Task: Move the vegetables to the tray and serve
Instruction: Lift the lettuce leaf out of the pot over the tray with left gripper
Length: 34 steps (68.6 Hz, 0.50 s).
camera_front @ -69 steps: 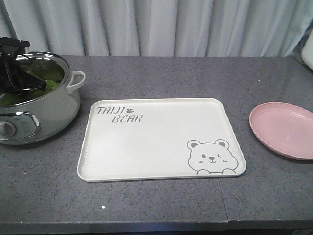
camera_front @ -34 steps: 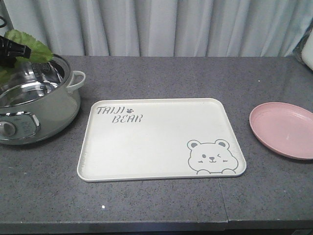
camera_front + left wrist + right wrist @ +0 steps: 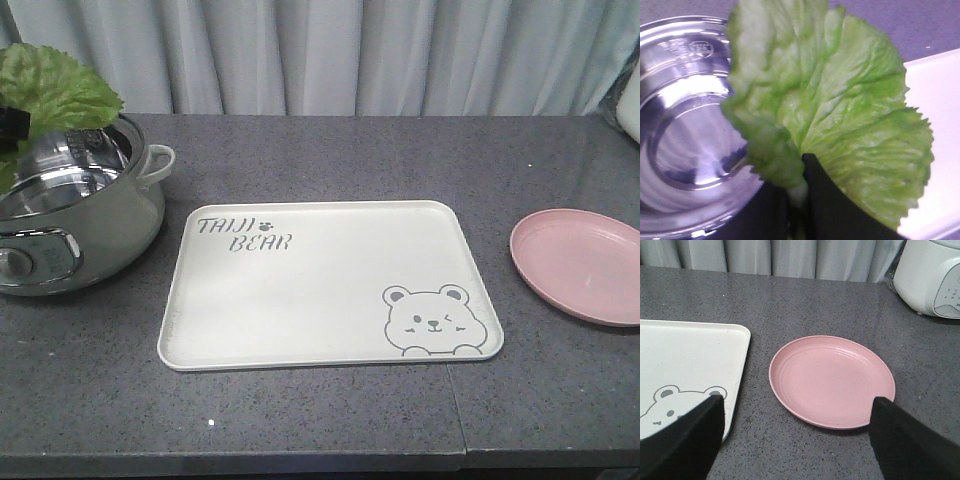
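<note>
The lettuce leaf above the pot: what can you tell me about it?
The lettuce leaf is bright green and crinkly, with pale ribs fanning out from its whitish stem. The left end effector pinches it at the stem and holds it in the air above the shiny steel pot, beside the cream tray.

Left of the tray [image 3: 300, 300], the pot [image 3: 110, 220] is polished metal, mirror-glossy inside. Lettuce leaf [image 3: 840, 115] above the pot: crinkled, veined, matt. Tray: smooth matt plastic. Right of the tray, pink plate [image 3: 575, 265]: satin plastic, smooth. Countertop [image 3: 350, 150]: speckled, matt, stone-like. Curtain [image 3: 350, 55] behind the tray: pleated cloth.
</note>
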Motion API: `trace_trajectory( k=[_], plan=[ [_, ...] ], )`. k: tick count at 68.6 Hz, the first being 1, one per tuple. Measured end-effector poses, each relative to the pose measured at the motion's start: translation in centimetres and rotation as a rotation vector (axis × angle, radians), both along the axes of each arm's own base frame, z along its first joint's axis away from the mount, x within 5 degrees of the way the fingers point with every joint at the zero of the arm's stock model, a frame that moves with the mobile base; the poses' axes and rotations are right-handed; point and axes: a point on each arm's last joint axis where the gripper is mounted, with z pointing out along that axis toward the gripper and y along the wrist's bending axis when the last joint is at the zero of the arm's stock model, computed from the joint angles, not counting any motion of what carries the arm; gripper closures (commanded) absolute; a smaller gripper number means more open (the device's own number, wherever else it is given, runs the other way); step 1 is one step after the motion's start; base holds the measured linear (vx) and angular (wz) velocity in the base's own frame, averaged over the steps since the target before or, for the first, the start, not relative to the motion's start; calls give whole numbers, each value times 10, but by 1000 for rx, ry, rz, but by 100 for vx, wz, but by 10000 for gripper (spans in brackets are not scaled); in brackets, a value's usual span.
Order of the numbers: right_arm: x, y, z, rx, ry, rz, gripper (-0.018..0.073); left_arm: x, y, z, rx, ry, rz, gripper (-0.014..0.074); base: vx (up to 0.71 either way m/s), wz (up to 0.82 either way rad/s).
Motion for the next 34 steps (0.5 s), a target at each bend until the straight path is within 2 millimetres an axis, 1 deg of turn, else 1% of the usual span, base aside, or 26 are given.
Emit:
trace_trajectory(
  k=[7,15,25,34],
  plan=[
    [0,0,0,0,0,0,-22,-16,-9,-5,-68,-20,-56,605,0,0],
    [0,0,0,0,0,0,-22,-24,-23,-15,-138,-30,-146,605,0,0],
    [0,0,0,0,0,0,-22,-29,-50,-31,-201,-16,-279,605,0,0],
    [0,0,0,6,1,1,-22,-34,-75,-36,-216,-19,-365,605,0,0]
  ],
)
